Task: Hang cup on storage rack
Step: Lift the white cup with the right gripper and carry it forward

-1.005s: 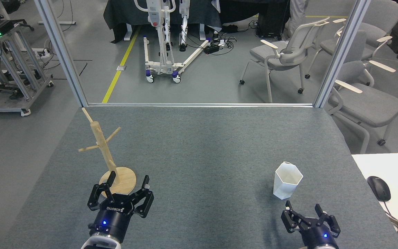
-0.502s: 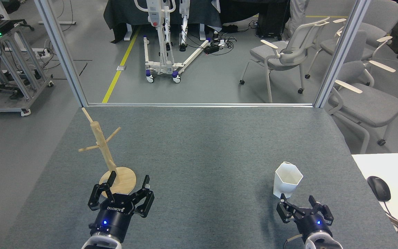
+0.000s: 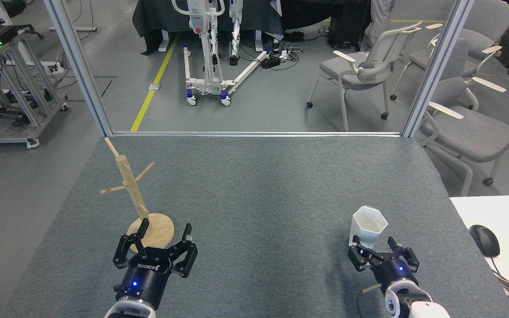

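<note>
The white faceted cup (image 3: 369,225) stands upright on the grey table at the right, its hexagonal rim facing up. My right gripper (image 3: 373,242) is open, and its two fingertips reach either side of the cup's lower near part without closing on it. The wooden storage rack (image 3: 134,195) stands at the left, with a round base, a leaning post and thin pegs. Just in front of the rack's base, my left gripper (image 3: 164,229) is open and holds nothing.
The grey table (image 3: 254,185) ends at a metal frame rail (image 3: 254,133) at the back. A white desk (image 3: 502,212) with a black mouse (image 3: 484,240) and a keyboard corner adjoins the right edge. Chairs and a wheeled stand are on the floor beyond.
My right gripper has moved forward and a little left, up to the cup, so its fingertips now flank the cup's base. The left gripper, cup and rack have stayed put.
</note>
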You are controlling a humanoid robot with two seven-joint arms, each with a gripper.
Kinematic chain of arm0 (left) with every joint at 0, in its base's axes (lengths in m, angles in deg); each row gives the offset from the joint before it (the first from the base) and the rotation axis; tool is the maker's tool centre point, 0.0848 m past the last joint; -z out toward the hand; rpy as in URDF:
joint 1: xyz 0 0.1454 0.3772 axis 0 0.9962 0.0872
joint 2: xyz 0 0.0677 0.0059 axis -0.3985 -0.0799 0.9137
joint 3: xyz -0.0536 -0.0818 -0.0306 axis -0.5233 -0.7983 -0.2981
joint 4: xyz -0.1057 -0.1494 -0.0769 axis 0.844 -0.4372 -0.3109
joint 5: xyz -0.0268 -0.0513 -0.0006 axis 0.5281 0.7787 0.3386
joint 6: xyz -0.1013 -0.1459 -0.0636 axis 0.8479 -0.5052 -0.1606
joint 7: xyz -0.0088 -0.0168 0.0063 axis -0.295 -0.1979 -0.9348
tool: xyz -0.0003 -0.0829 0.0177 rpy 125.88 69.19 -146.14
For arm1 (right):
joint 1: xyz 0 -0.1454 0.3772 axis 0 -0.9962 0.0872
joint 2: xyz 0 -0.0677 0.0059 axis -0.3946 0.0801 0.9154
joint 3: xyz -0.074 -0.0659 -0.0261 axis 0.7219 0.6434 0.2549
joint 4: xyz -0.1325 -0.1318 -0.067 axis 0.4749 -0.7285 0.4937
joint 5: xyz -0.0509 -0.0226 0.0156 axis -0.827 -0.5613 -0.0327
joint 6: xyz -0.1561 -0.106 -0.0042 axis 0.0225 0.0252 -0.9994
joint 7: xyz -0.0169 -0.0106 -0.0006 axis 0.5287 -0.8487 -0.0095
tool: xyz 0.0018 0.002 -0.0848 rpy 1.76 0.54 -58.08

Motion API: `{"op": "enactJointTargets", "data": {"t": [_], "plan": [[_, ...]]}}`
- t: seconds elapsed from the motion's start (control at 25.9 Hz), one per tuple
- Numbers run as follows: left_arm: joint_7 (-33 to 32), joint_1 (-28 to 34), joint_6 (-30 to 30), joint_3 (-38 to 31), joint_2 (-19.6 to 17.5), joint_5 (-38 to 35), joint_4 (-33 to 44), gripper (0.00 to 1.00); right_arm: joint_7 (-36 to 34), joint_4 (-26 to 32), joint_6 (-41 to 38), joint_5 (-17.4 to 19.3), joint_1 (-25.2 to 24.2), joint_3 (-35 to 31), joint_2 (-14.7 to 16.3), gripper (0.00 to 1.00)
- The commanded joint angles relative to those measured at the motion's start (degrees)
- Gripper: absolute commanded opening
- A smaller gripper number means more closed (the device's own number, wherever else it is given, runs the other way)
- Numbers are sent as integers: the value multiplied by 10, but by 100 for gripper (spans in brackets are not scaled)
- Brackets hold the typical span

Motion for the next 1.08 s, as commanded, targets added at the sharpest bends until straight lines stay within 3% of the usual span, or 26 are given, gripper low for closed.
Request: {"op": "enactJointTargets", "data": {"t": [0.0,1.04], "plan": [[0,0,0,0,0,0,0,99,-2,-9,1,0,12,1,0,99],[0,0,0,-1,0,0,3,99,-3,-98,-1,2,92,29,-15,99]]}}
